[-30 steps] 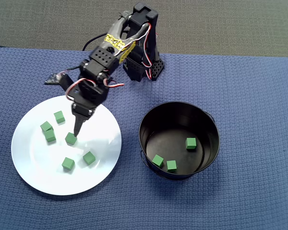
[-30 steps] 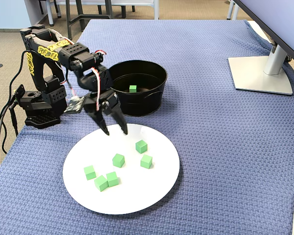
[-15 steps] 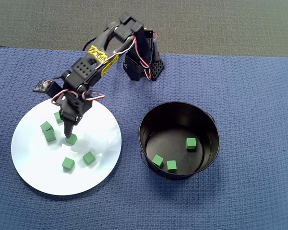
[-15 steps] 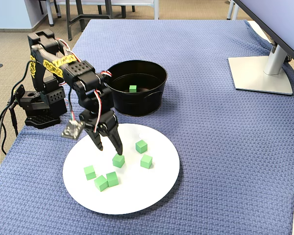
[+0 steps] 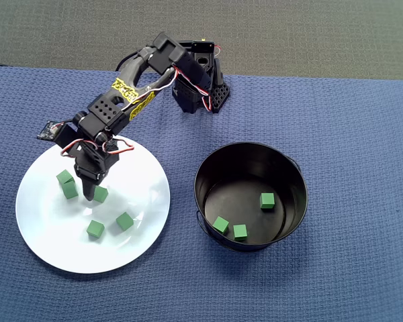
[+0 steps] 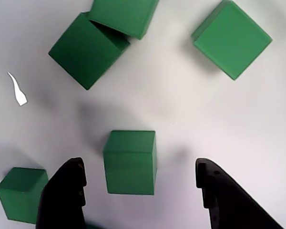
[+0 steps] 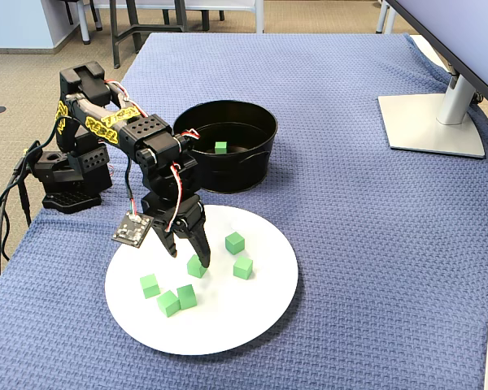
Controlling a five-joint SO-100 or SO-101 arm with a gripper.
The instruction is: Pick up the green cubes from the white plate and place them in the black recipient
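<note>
Several green cubes lie on the white plate (image 5: 60, 241), which the fixed view shows too (image 7: 228, 317). My gripper (image 5: 88, 194) is open and low over the plate, its two fingers on either side of one green cube (image 6: 130, 162) without touching it. That cube also appears in the fixed view (image 7: 197, 266) and in the overhead view (image 5: 100, 194). Other cubes lie close by (image 6: 88, 50) (image 6: 231, 38) (image 6: 20, 193). The black recipient (image 5: 196, 184) stands right of the plate with three cubes inside, one of them visible in the fixed view.
The arm's base (image 5: 198, 90) sits at the back of the blue cloth. In the fixed view the pot (image 7: 228, 166) stands just behind the plate. A monitor stand (image 7: 435, 122) is far right. The table edge runs close to the base on the left.
The gripper has swung left in the overhead view and come down onto the plate, now straddling one cube. Its jaws stayed open. No cube has moved.
</note>
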